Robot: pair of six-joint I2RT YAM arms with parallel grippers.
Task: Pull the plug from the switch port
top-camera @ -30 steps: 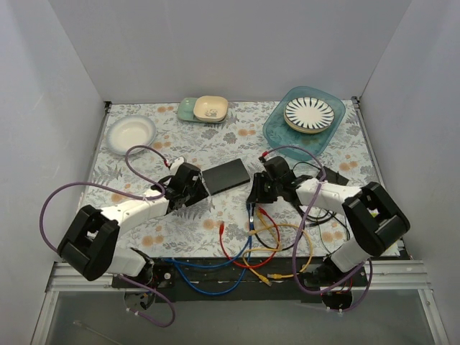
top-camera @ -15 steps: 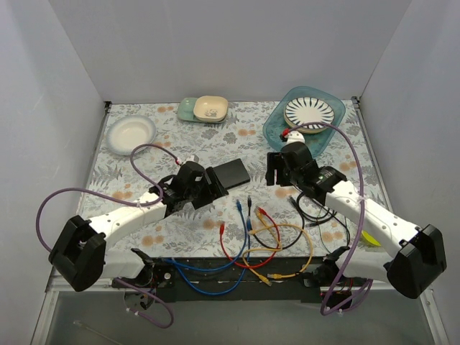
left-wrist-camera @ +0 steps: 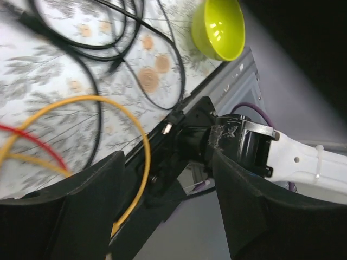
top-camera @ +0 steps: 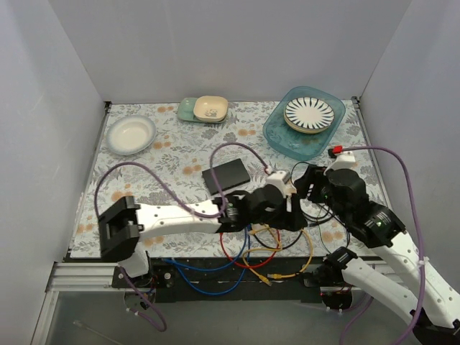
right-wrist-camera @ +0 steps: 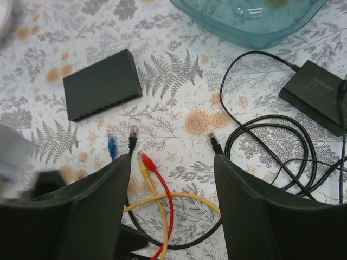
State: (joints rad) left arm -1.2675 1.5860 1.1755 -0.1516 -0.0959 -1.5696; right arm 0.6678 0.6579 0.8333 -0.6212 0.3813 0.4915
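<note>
The switch box (right-wrist-camera: 100,84), flat, matte black and rectangular, was laid on the floral-printed surface (right-wrist-camera: 179,70) with its long axis run from 8 to 2 o'clock, and the switch port (right-wrist-camera: 108,108) row was carried on its long 5 o'clock edge. No plug could be seen seated there, though the sockets were too dark to be told apart. A blue plug (right-wrist-camera: 111,145) and a black plug (right-wrist-camera: 133,143) were laid loose near that edge, with a red plug (right-wrist-camera: 147,160) and a yellow plug (right-wrist-camera: 143,169) just beside them. The left claw (left-wrist-camera: 168,162) was spread wide and empty, and was turned away toward a glossy yellow-green bowl (left-wrist-camera: 219,27). The right claw (right-wrist-camera: 172,168), likewise gaping with nothing held, was faced toward the box, which lay at 10 o'clock from it, well apart. That arm was judged the better placed, although the pull appeared already made.
</note>
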